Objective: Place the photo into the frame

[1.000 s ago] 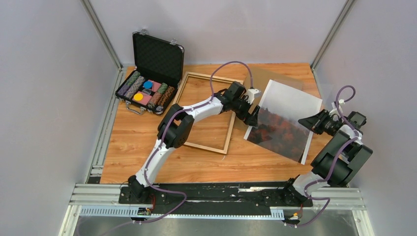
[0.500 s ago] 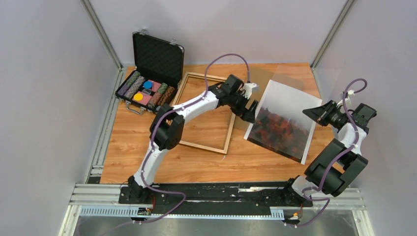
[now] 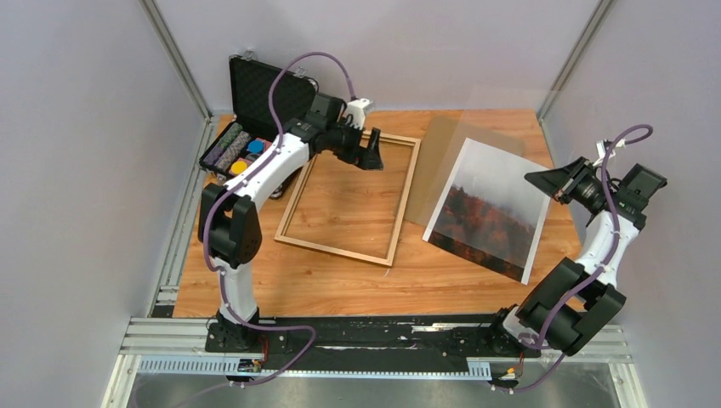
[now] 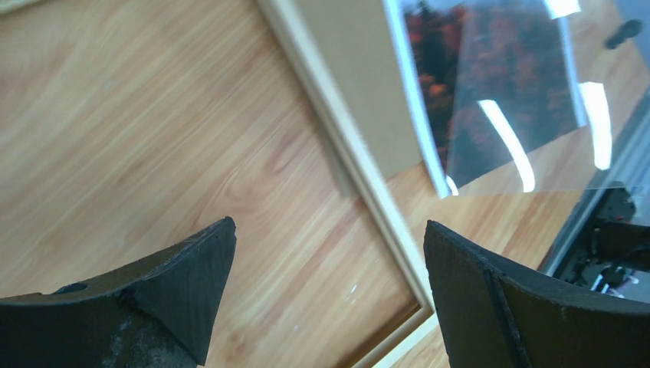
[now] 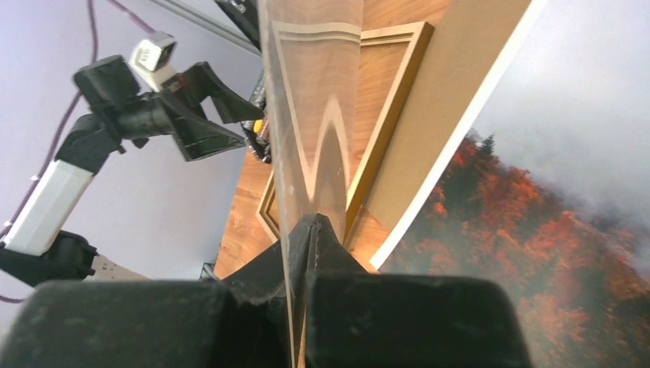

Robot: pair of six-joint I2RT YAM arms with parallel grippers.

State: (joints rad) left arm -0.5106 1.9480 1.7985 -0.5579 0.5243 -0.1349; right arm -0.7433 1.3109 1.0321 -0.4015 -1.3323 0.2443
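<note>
Sitting just left of the frame (image 3: 405, 202), at its far corner, a black case (image 3: 272, 89) stands open with rows of coloured chips (image 3: 252, 158) in its tray. The left gripper (image 3: 367, 151) hangs above the frame's far rail. Its fingers (image 4: 176, 284) are spread wide with nothing between them, and only bare table (image 3: 238, 285) and moulding show beneath. The frame lies flat on the wood as an empty light-brown rectangle with the tabletop showing through its opening.

Directly right of the frame, touching or nearly touching its right rail, a brown backing board (image 3: 435, 174) lies flat. The photo (image 3: 493, 208) rests on that board, further right of the frame and wholly outside it. It lies face up and turned at an angle, with its pale sky toward the far side and its orange-red trees toward the near side.

A clear sheet (image 5: 310, 100) is lifted off the table and hangs over the photo. The right wrist camera sees it edge-on, and it reflects the frame. The right gripper (image 5: 310, 226) is clamped on the edge of that sheet, well right of the frame and over the photo's right part.
</note>
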